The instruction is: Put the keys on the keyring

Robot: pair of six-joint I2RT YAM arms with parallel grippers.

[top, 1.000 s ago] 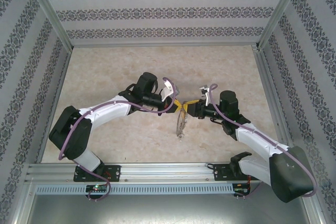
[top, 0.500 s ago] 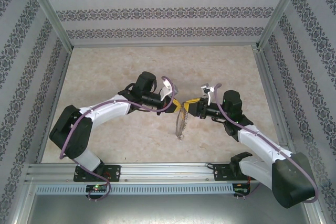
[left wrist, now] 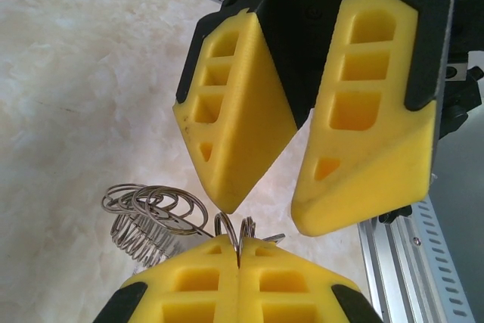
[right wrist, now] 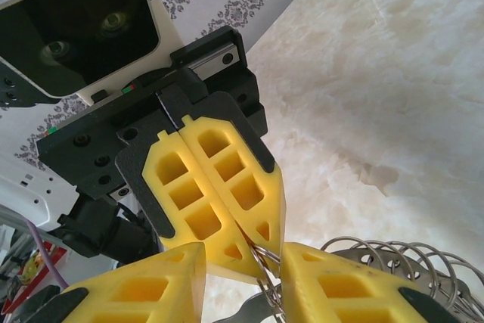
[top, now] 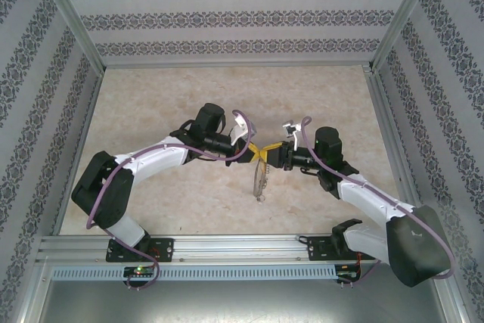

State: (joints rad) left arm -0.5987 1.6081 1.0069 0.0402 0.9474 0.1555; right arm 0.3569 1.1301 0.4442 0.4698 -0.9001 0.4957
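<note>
Your left jaws are closed tight on the ring (top: 259, 175) so it hangs steady for your right jaws, half open, straddling its wire.

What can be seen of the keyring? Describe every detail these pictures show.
The keyring is a thin, silvery ring that looks like metal wire, fringed with many small wire loops bunched like a coil. It hangs on edge over the marbled table, midway between the arms. The left gripper is shut on its upper wire. The right gripper, fingers apart, sits close at the same spot.
</note>
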